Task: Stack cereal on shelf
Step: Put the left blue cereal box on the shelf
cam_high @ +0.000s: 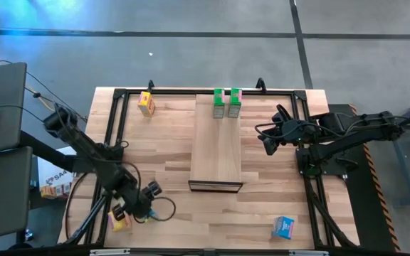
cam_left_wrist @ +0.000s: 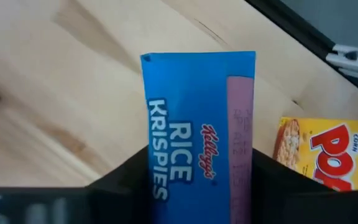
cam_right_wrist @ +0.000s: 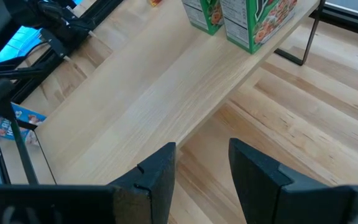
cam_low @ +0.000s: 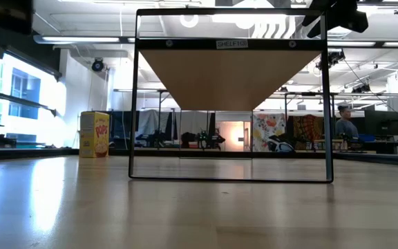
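So we've got the left gripper (cam_left_wrist: 197, 186) clamped on a blue cereal box (cam_left_wrist: 197, 124) at the table's near-left corner, beside a yellow box (cam_left_wrist: 328, 152); best lift it clear, then carry it to the shelf (cam_high: 216, 146) next to the greens. Right gripper (cam_right_wrist: 201, 165) hovers by the shelf, fingers apart. We count two green boxes (cam_high: 226, 102) on the shelf, two yellow, two blue off it.
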{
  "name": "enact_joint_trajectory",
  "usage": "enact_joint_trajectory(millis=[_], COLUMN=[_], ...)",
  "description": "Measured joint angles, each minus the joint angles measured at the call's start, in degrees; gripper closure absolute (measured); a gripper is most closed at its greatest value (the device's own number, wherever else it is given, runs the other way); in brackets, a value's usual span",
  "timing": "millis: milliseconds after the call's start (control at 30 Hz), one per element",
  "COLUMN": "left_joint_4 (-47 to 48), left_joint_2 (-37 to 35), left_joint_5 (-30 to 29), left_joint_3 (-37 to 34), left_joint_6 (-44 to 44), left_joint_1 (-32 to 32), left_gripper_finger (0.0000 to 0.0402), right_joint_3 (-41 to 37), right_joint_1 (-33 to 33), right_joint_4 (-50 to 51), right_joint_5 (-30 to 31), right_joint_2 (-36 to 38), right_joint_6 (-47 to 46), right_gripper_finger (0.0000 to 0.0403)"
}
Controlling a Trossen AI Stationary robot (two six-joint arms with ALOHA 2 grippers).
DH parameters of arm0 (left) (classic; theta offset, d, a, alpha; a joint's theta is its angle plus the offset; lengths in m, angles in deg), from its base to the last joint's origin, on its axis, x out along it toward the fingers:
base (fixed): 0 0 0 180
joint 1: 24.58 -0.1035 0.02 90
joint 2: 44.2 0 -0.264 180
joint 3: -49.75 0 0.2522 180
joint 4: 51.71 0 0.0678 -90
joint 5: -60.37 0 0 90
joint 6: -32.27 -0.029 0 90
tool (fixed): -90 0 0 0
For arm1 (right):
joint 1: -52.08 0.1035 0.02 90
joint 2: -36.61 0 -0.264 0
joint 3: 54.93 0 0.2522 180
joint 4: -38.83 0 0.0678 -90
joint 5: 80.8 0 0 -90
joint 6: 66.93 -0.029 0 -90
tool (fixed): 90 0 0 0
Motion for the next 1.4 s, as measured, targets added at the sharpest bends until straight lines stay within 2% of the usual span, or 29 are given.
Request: enact_joint_trajectory(millis=[167, 367, 467, 567, 767, 900, 1033, 1233, 1400], left_joint_4=[1.65, 7.30, 10.14, 11.19, 10.95, 10.56, 10.14, 9.66, 10.26], left_joint_2=[-7.52, -20.03, -24.39, -25.01, -16.42, -7.60, 2.12, 13.29, 18.28], left_joint_5=[0.93, 1.24, -3.94, -11.11, -15.04, -15.07, -13.72, -11.17, -4.43], left_joint_3=[0.00, 2.18, 6.50, 12.50, 25.73, 33.53, 40.12, 45.82, 46.62], left_joint_6=[2.37, 7.55, 9.39, 12.44, 5.08, -0.66, -0.98, 1.16, 6.39], left_joint_1=[-2.81, -5.27, -6.92, -10.78, -24.40, -33.97, -41.46, -47.10, -48.20], left_gripper_finger=[0.0287, 0.0287, 0.0283, 0.0283, 0.0283, 0.0283, 0.0283, 0.0282, 0.0282], right_joint_3=[0.00, 0.00, 0.00, 0.00, 0.00, 0.00, 0.00, 0.00, 0.00], right_joint_1=[0.00, 0.01, 0.02, 0.02, 0.00, 0.00, 0.00, 0.00, 0.00], right_joint_4=[0.00, -0.02, -0.03, -0.07, -1.01, -2.11, -3.89, -9.68, -17.64], right_joint_5=[1.43, 1.69, 2.64, 3.60, 5.06, 6.42, 6.17, 2.97, -1.77], right_joint_2=[0.00, 0.00, 0.00, -0.02, 0.00, 0.00, 0.00, 0.00, 0.29], right_joint_6=[-0.16, -1.64, -3.64, -6.61, -6.01, -3.64, -2.97, 0.87, 10.22], right_gripper_finger=[0.0258, 0.0258, 0.0258, 0.0258, 0.0258, 0.0258, 0.0258, 0.0258, 0.0258])
